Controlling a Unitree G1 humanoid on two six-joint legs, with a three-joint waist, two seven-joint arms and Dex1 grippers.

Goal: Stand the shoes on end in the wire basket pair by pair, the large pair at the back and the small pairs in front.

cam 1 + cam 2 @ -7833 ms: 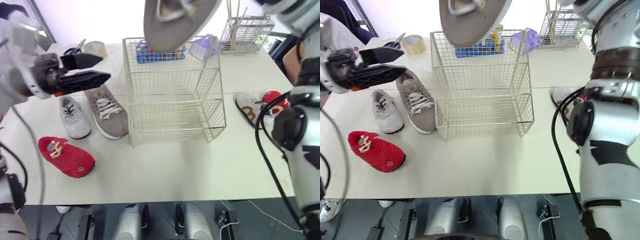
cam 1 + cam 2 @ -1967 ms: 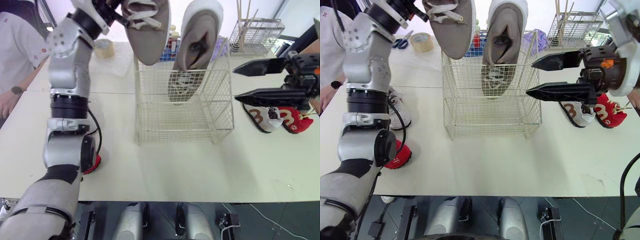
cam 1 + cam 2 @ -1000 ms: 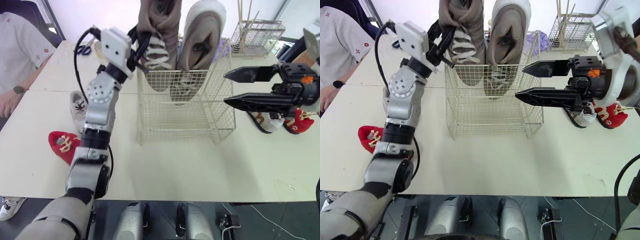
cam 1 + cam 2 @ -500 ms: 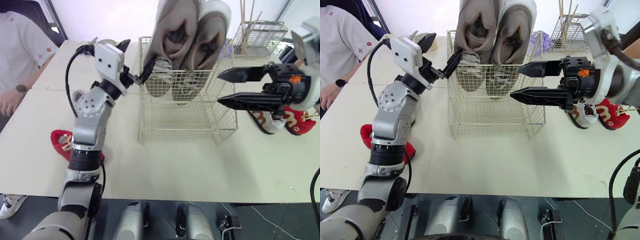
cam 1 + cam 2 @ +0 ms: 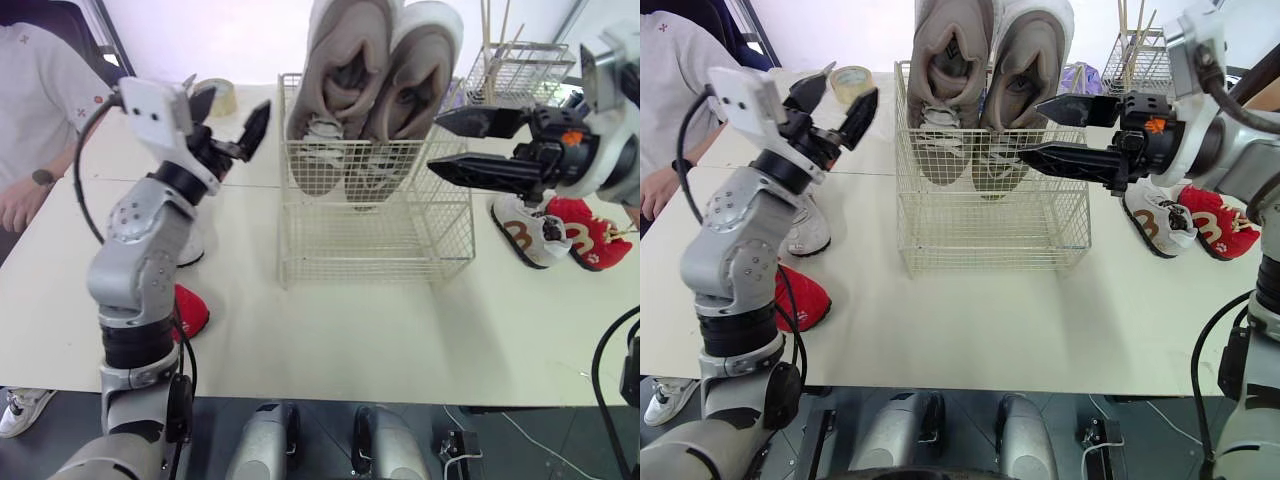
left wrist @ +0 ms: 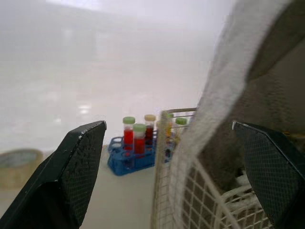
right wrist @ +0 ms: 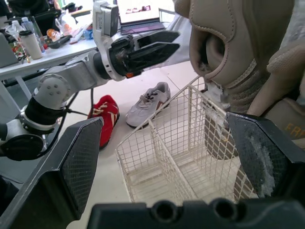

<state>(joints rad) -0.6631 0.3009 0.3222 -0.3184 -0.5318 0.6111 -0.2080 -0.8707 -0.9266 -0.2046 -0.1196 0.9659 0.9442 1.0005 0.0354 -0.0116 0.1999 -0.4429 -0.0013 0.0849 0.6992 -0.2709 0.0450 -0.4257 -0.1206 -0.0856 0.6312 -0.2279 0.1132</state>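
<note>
Left eye view: the large pair stands toe-down at the back of the wire basket (image 5: 375,235), the left large shoe (image 5: 335,85) touching the right large shoe (image 5: 410,95), heels well above the rim.
Left jaws: spread wide and empty. Half a second ago they were at the left large shoe by the basket's rim; now they have drawn clear to the basket's left, above the counter (image 5: 330,330).
Right jaws: parted, holding nothing, still hanging by the basket's right rim, close to the right large shoe.
What changed: the left large shoe has been let go and stays upright against its mate.
Meaning for the task: the large-pair step looks done; the front compartments are bare, so the small pairs remain.
Small shoes, left side: left red shoe (image 5: 800,297) and grey shoe (image 5: 808,228) on the counter, partly behind the left arm.
Small shoes, right side: white shoe (image 5: 525,228) just beside right red shoe (image 5: 592,232).
Risk: the tall pair probably tips easily if brushed.
</note>
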